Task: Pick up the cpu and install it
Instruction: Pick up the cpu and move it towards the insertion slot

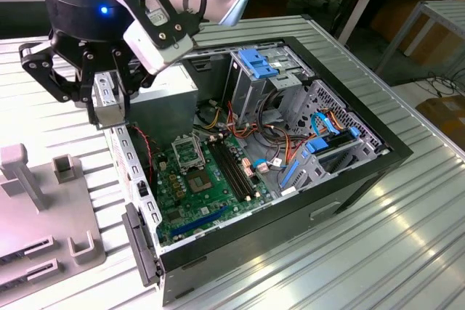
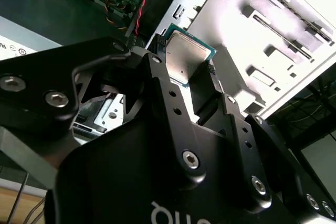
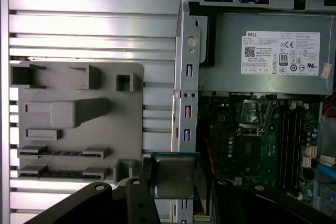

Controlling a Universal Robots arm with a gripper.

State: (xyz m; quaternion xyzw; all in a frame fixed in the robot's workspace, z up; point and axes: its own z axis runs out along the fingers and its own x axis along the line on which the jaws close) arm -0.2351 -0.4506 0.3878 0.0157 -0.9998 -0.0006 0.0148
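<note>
My gripper hangs over the open computer case's wall at the exterior view's left, shut on the cpu. In both wrist views the cpu is a small square chip with a dull silver top and a green rim, pinched by its edges between the black fingers. The green motherboard lies inside the case. Its metal-framed socket stands open, apart from the gripper and further into the case.
A grey fixture plate with slots and blocks lies on the ribbed metal table beside the case. Inside the case are a grey power supply, black memory slots, blue-tabbed drive cages and loose cables.
</note>
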